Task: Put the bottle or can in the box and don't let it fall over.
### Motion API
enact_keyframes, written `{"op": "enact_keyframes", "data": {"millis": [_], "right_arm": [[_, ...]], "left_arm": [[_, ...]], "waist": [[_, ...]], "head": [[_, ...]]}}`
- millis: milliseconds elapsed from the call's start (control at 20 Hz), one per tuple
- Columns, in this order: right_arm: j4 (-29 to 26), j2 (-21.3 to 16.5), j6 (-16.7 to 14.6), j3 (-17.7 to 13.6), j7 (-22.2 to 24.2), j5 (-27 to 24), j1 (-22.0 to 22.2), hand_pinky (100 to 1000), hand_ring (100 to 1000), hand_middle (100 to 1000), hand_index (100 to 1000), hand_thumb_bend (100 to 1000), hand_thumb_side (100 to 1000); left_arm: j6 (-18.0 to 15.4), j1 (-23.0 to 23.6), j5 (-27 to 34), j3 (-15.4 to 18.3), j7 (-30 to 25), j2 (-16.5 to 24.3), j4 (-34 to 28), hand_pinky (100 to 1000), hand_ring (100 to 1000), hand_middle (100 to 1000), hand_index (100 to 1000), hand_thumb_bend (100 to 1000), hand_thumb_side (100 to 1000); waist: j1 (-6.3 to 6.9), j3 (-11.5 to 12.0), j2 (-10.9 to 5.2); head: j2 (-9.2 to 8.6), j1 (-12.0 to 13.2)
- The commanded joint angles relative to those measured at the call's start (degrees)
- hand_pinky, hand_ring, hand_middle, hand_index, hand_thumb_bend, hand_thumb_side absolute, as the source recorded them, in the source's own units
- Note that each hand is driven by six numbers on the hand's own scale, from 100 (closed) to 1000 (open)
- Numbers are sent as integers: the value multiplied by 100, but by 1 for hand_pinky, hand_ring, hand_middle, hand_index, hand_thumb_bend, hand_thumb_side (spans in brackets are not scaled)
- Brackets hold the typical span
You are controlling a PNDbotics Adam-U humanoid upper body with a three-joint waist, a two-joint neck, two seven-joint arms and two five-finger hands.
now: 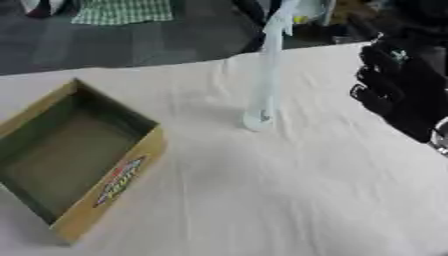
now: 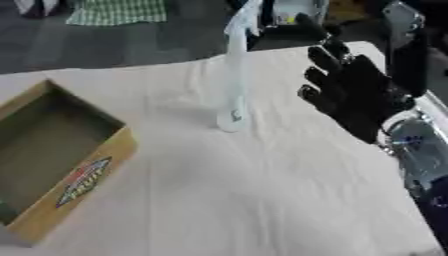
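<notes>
A tall, slim, clear bottle (image 1: pixel 265 75) stands upright near the middle of the table, its top reaching past the far table edge in the view. An open cardboard box (image 1: pixel 70 155) with a coloured logo on its side lies at the left, with nothing inside. My right hand (image 2: pixel 354 92) hovers to the right of the bottle, fingers partly curled, a gap between it and the bottle. The left hand does not show.
The table is covered by a white cloth (image 1: pixel 289 190). Its far edge runs behind the bottle, with dark floor and a checked cloth (image 1: pixel 122 11) beyond. My right forearm (image 2: pixel 420 150) runs along the right edge.
</notes>
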Motion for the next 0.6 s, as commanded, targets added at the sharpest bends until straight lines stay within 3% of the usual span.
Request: {"op": "enact_keyframes", "data": {"millis": [50,600], "right_arm": [[-103,-52,163,-36,-243,-291,-91,100,153,271,1000,195,875],[-103,-28,511,-62,-824,-1303,-250,100,142,261,1000,221,890]], "left_arm": [[-1,-17,13,17,-3,178,-118,1000,722,718,864,256,845],[1,-23,18,9,-9,169,-118,1000,722,717,865,257,845]], "waist": [[-4,-11,-141],[10,-11,-126]], "head": [[-50,14],[-82,8]]}}
